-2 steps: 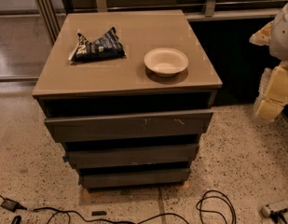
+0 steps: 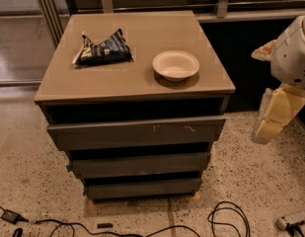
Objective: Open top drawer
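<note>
The top drawer (image 2: 137,132) is the widest of three dark grey-brown handleless fronts on the cabinet, with small whitish scratches (image 2: 189,128) right of centre. Its front sits just under a dark gap below the cabinet top (image 2: 127,78), and its inside is hidden. Two narrower drawer fronts (image 2: 139,164) lie below it. My gripper (image 2: 264,130), yellowish under a white arm (image 2: 292,53), hangs to the right of the cabinet at about the top drawer's height. It is apart from the drawer and holds nothing that I can see.
A dark snack bag (image 2: 103,48) and a white bowl (image 2: 175,64) sit on the cabinet top. Black cables (image 2: 226,216) lie on the speckled floor in front. A glass partition (image 2: 19,33) stands at left and a dark wall with rails behind.
My gripper has moved slightly down and left, toward the cabinet's right side. The drawers and the things on top have not moved.
</note>
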Robot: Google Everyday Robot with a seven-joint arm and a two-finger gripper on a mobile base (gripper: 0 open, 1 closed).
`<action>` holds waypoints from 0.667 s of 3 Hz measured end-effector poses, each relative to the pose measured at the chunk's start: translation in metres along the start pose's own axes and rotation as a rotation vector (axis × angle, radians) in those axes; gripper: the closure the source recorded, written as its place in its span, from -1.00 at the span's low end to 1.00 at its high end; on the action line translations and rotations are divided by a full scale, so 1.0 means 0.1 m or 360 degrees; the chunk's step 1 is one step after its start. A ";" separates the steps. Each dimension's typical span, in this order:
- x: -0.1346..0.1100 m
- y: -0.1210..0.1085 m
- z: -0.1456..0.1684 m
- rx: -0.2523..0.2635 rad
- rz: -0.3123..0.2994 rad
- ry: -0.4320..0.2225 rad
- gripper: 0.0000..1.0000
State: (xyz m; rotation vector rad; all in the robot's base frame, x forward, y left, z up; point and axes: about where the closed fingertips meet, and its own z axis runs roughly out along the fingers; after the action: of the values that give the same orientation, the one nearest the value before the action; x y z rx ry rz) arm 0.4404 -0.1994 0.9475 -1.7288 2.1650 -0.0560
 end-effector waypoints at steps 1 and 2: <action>0.02 0.14 0.26 0.0022 -0.0021 -0.0170 -1.00; -0.01 0.18 0.52 0.0116 -0.0073 -0.0386 -1.00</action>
State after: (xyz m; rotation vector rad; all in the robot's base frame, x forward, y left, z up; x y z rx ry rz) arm 0.4399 -0.1839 0.8944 -1.6518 1.9257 0.0596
